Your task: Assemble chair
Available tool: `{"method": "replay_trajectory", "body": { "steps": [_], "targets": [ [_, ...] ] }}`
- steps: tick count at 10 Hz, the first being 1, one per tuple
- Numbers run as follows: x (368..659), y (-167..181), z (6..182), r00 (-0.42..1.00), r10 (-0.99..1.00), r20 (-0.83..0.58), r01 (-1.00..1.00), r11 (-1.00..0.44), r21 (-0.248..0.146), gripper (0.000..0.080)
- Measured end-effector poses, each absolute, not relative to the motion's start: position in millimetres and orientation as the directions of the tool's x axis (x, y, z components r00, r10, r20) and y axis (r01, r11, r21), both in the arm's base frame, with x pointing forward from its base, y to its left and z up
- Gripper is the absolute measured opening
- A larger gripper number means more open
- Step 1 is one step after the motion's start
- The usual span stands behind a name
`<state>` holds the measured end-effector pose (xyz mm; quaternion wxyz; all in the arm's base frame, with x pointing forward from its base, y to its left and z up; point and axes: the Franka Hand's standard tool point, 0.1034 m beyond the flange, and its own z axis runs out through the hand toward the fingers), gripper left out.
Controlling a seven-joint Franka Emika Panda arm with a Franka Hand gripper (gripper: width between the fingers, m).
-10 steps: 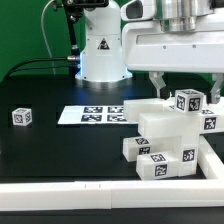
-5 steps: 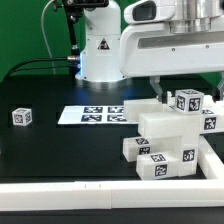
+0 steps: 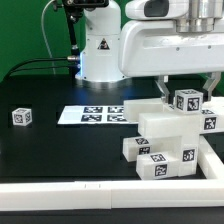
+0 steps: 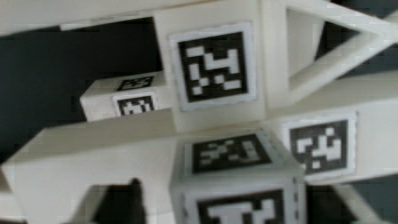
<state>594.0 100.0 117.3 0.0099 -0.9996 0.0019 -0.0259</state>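
Narrowed since before, gripper [image 3: 187,82] is seen spread, empty, above chair [image 3: 165,135] — judged rigid, light, slippery plastic; flat block sides are best pinched.

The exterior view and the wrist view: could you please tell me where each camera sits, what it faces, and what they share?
Exterior view: off the arm, looking across the black table at the chair, the marker board and a small tagged cube; the arm's base and the gripper show.
Wrist view: on the wrist, close above the chair; the dark shapes at the edge may be the gripper's fingers.
Shared: the tagged white chair pieces.
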Motion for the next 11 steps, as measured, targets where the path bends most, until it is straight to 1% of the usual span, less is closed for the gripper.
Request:
{"method": "replay_trajectory", "body": {
  "steps": [1,6,7,8,10,11],
  "targets": [
    [594.0,100.4,117.3,0.996,-0.069,0.050,-0.068,-0.997,-0.026,0.0278],
    [593.7,102.1,117.3,0.932,-0.362,0.035,-0.360,-0.932,-0.049,0.0281],
    [593.6,102.4,117.2,0.892,-0.451,0.026,-0.449,-0.892,-0.059,0.0281],
    [593.4,100.3,116.7,0.843,-0.538,0.016,-0.536,-0.841,-0.065,0.0281],
    [594.0,100.4,116.0,0.677,-0.736,0.008,-0.732,-0.674,-0.100,0.0281],
    [594.5,99.6,115.9,0.592,-0.806,-0.012,-0.802,-0.588,-0.109,0.0281]
  ]
}}
